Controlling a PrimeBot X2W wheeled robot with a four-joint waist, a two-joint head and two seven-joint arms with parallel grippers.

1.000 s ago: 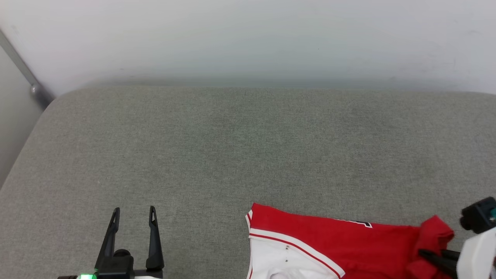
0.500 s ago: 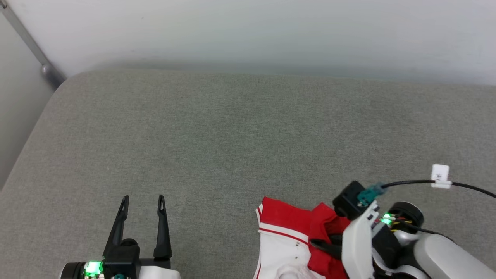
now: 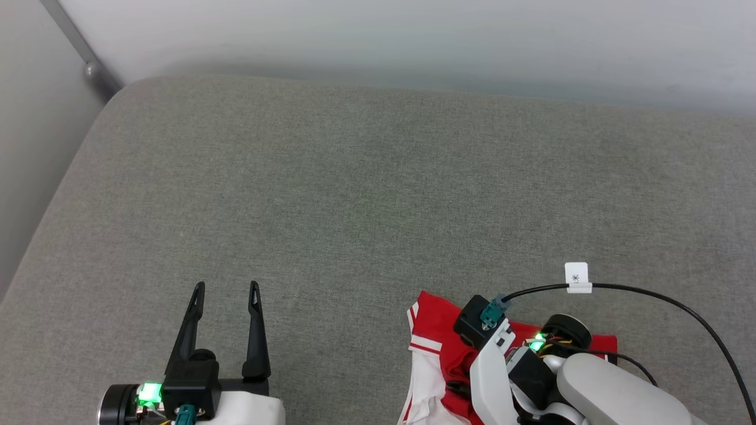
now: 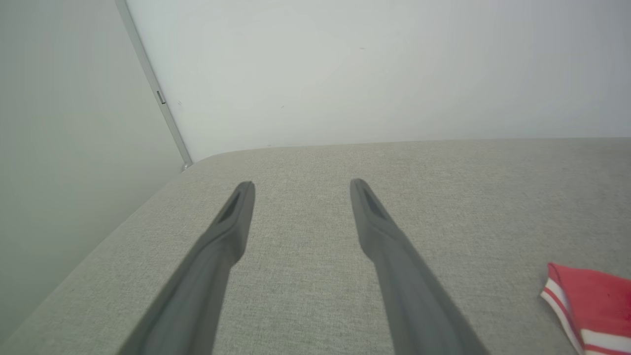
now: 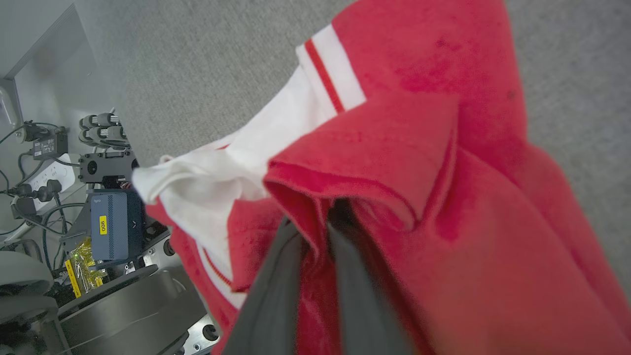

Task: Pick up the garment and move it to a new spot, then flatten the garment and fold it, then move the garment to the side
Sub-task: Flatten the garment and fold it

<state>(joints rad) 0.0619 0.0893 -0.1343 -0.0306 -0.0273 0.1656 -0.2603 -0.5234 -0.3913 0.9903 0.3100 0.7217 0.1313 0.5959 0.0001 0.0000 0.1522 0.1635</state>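
Along the bottom edge of the head view, the left gripper (image 3: 227,285) sits at lower left with its two dark fingers spread wide, nothing between them and bare grey cushion (image 3: 354,195) under them. At lower right the right arm's pale forearm (image 3: 614,389) comes in over the garment (image 3: 434,327), which lies bunched on the near part of the cushion, just right of centre. Its white sleeve with red stripes is on the left and runs off the bottom of the frame. Seen from the right wrist, the right gripper (image 5: 315,222) has its fingers pressed almost together, pinching a raised fold of the red cloth. At the left edge of that view are a blue box (image 5: 111,224) with a yellow label and some plugs and cables. From the left wrist, a red, white-striped corner of the cloth shows at lower right, well apart from the spread fingers. Just above the right wrist in the head view, a black cable (image 3: 649,292) with a white tag arcs toward the right edge. Farther up, the cushion runs to a pale wall (image 3: 413,35), with a metal strip (image 3: 82,53) in the upper left corner.
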